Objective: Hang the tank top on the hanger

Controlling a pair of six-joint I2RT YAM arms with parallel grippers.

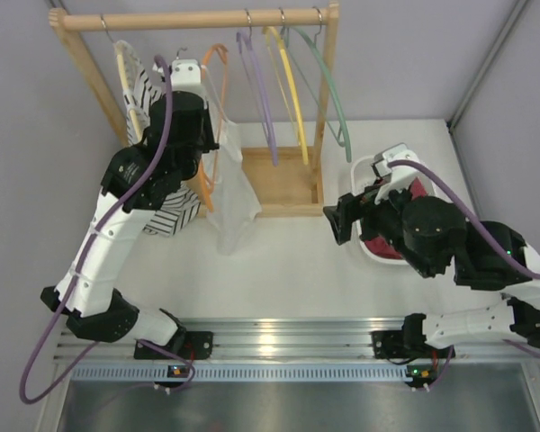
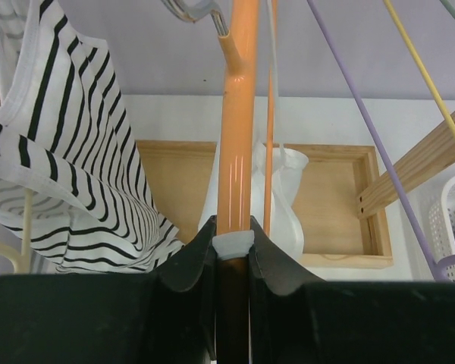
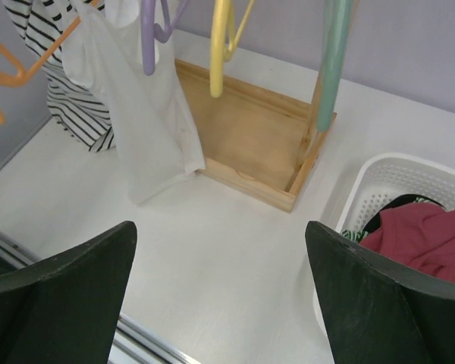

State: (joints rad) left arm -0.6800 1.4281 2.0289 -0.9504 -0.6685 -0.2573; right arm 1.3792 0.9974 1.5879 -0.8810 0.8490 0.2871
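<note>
Here, fingers [image 2: 183, 262] clamp hanger [image 2: 235, 152], tank top [image 1: 234, 193] hanging

I find the hanger [image 2: 236, 136] to be glossy orange plastic, its hook [image 2: 191, 12] bare metal. Tank top [image 3: 148, 129]: thin, matt white cloth. Rack [image 3: 250, 129]: pale wood, dull finish. Basket [image 3: 364, 193]: perforated white plastic. Surface [image 3: 227, 258]: smooth, matt white.
</note>
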